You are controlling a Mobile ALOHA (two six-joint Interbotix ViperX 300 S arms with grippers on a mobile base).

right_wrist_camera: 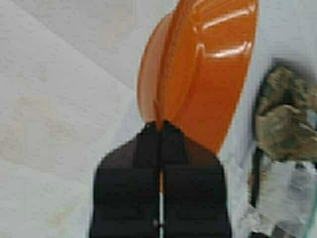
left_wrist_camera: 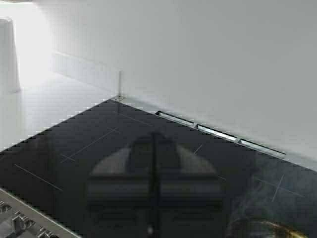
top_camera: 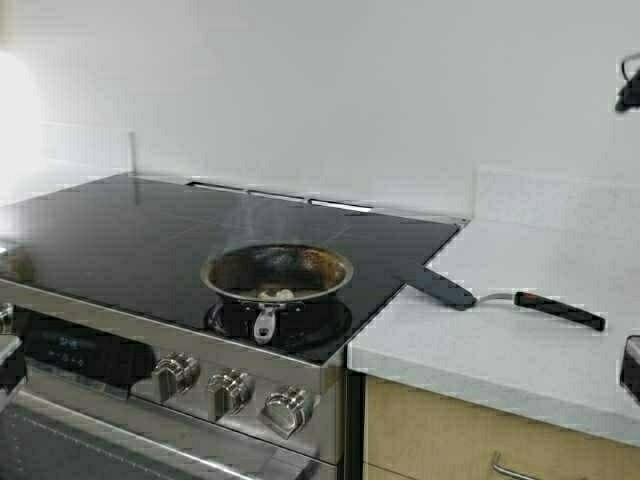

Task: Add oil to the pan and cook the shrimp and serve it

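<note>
Gripping orange bowl (right_wrist_camera: 198, 64) rim, right tool (right_wrist_camera: 160, 129) clamped. Left tool (left_wrist_camera: 154, 148) closed, empty, above stove (top_camera: 120, 240). Pan (top_camera: 277, 272) on front burner, steaming, shrimp (top_camera: 280, 294) inside. Spatula (top_camera: 500, 298) on worktop (top_camera: 520, 350).

Pan (top_camera: 277, 272): round steel skillet, brown-stained interior, upright, centre of frame on black cooktop, short handle toward lower edge, faint steam above. Shrimp (top_camera: 279, 294): pale pieces inside, near front wall.
</note>
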